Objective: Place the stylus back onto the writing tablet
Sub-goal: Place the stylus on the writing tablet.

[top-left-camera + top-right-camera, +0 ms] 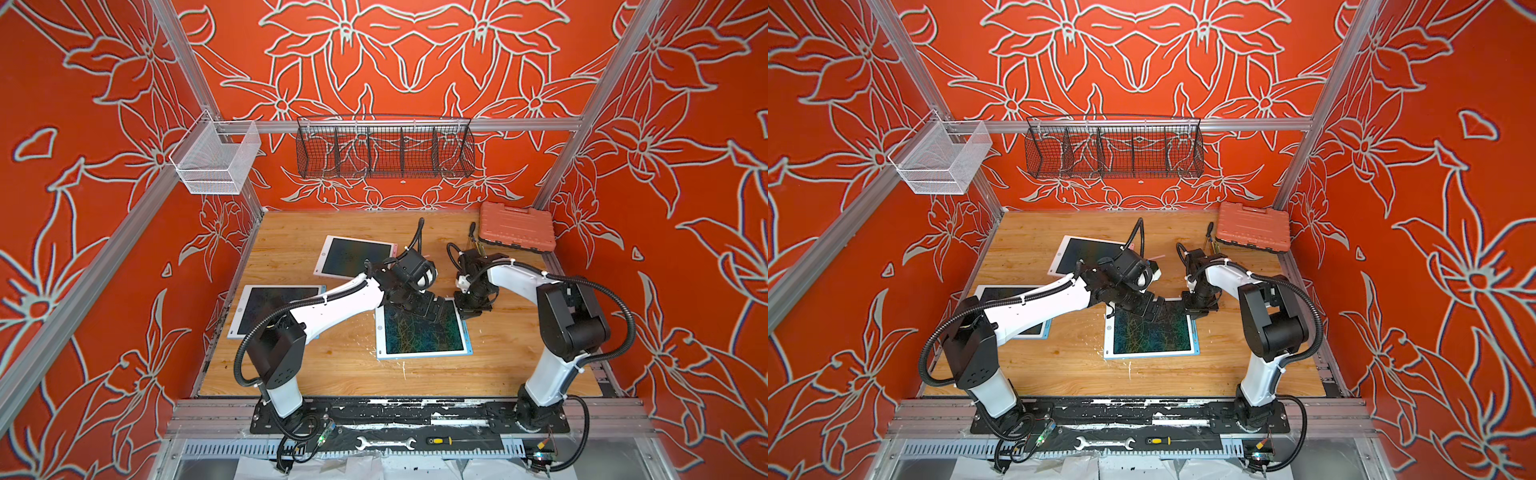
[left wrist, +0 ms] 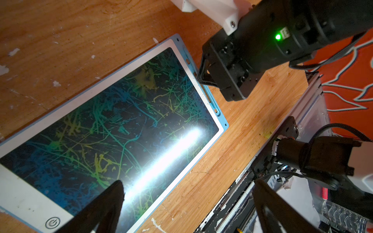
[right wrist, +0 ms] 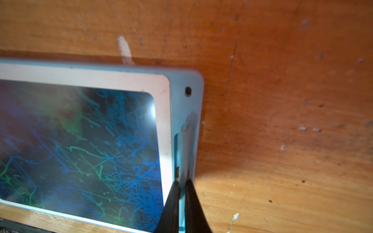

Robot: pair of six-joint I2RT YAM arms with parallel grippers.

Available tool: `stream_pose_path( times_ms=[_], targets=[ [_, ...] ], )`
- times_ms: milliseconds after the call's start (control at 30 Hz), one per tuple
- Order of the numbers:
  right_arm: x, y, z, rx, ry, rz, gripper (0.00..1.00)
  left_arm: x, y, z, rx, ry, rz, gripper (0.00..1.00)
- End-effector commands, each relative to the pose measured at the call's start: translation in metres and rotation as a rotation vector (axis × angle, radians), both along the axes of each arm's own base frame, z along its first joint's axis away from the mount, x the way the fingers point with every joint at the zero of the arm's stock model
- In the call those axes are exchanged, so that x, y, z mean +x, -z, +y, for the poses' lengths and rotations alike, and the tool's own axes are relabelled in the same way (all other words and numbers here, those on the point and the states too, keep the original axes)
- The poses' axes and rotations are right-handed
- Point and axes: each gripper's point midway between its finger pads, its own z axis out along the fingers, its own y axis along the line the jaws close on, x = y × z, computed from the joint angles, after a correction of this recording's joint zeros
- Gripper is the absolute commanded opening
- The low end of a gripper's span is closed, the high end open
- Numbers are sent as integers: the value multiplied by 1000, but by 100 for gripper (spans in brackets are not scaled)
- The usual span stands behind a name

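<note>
- Stylus [image 3: 184, 149]: slim pale-blue plastic pen, lying lengthwise in the side groove of the light-blue-framed writing tablet [image 3: 121, 77] with the dark scribbled screen.
- My right gripper [image 3: 181, 182]: black fingers pressed onto the stylus from both sides, pinching it just over the groove.
- In both top views I see that writing tablet near the centre of the wooden table [image 1: 332, 374], slightly toward 5 o'clock, with the right gripper at its 1 o'clock corner.
- My left gripper [image 2: 187, 193]: fingers spread wide, hovering over the tablet's 12 o'clock edge.
- Orange plastic tool case [image 1: 517, 226] sits at the table's 1 o'clock corner.
</note>
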Motion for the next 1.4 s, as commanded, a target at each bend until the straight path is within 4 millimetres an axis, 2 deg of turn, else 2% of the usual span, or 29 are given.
stream_pose_path(
  times_ms=[0, 833, 1367],
  targets=[
    [-7, 5, -2, -23, -4, 35, 9, 1, -11, 0, -28, 10, -17, 98],
    [-18, 7, -6, -45, -24, 55, 7, 0, -10, 0, -40, 2, -4, 97],
    [-19, 3, -10, -70, -30, 48, 11, 1, -11, 0, -45, 2, -7, 97]
  ],
)
